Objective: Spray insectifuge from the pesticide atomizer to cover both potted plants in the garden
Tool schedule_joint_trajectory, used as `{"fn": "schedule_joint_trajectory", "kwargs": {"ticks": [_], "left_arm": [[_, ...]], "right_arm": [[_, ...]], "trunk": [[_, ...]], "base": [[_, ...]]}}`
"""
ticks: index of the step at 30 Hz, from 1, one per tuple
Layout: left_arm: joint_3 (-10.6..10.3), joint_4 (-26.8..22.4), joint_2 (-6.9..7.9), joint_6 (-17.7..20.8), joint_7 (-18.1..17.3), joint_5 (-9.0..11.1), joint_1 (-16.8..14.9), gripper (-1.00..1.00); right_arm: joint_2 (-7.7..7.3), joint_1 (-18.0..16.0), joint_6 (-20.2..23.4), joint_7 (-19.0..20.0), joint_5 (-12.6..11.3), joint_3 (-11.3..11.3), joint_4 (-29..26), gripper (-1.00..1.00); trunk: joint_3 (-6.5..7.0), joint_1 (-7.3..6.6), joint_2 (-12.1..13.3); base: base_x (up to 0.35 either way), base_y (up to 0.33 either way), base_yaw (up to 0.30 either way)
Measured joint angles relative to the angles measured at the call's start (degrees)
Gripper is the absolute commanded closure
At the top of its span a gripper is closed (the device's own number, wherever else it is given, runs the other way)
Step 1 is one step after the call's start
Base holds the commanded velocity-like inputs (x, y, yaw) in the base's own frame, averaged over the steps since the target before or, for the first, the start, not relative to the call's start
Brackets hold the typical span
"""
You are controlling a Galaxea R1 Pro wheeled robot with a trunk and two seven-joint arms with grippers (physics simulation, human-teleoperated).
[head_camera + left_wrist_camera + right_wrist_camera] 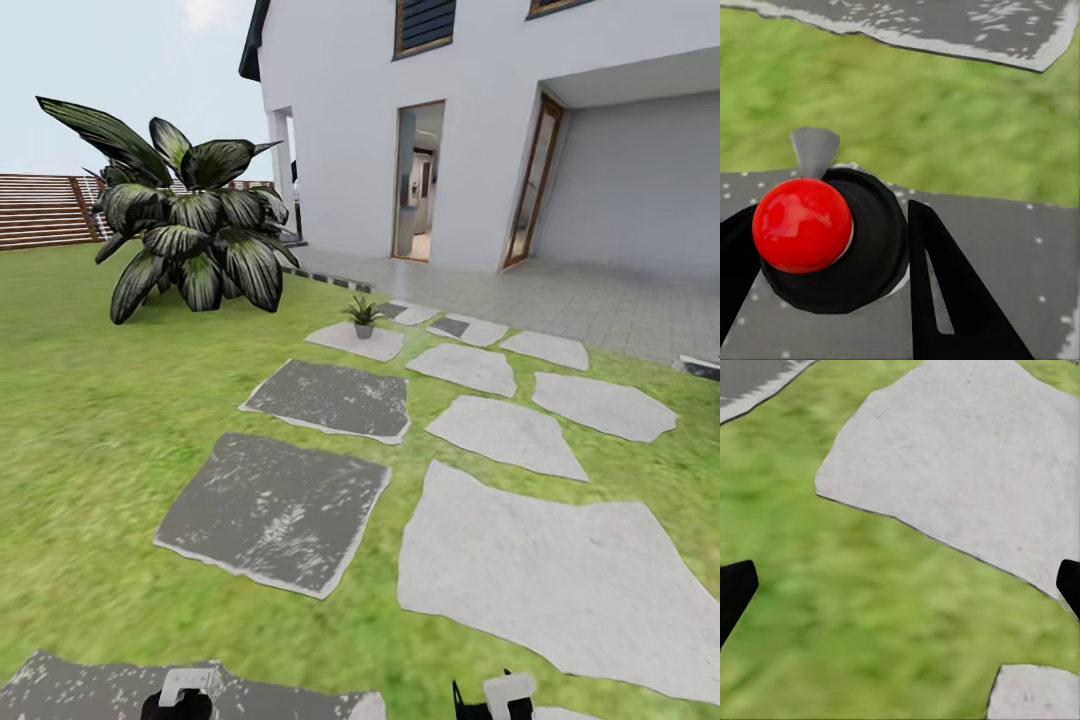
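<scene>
Item: garden [90, 420], head view. White two-storey house [480, 120] at the back, with an open doorway and a paved grey terrace [600, 300] at its foot. Green lawn in front, crossed by irregular stepping stones [560, 580], the pale grey ones toward the right and the dark speckled ones toward the left. Brown slatted fence [40, 210] at the far left edge. One potted plant [190, 240], a large rosette of broad pointed dark-olive leaves with pale streaks, stands on the grass left of the stones, between the fence and the house corner. Small spiky plant in a grey pot [362, 316] sits on a far pale stone. Right gripper [495, 700] [900, 585] is at the lower edge of the picture, its fingers spread wide with nothing between them, over grass beside a pale stone. Left gripper [185, 700] [832, 217] hangs over a dark stone; between its fingers [945, 300] sits a dark round body [881, 240] topped by a glossy red ball [801, 225] and a grey spout, and whether the fingers clamp it cannot be told.
</scene>
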Motion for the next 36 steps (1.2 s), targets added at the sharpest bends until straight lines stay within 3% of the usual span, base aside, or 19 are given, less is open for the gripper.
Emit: {"fn": "schedule_joint_trajectory", "kwargs": {"ticks": [36], "left_arm": [[-0.06, 0.0, -0.09, 0.0, -0.01, -0.05, 0.0, 1.0]], "right_arm": [[-0.09, -0.01, 0.0, 0.0, 0.0, -0.09, -0.08, -1.0]], "trunk": [[0.0, 0.0, 0.0]], "base": [[0.336, 0.0, 0.0]]}}
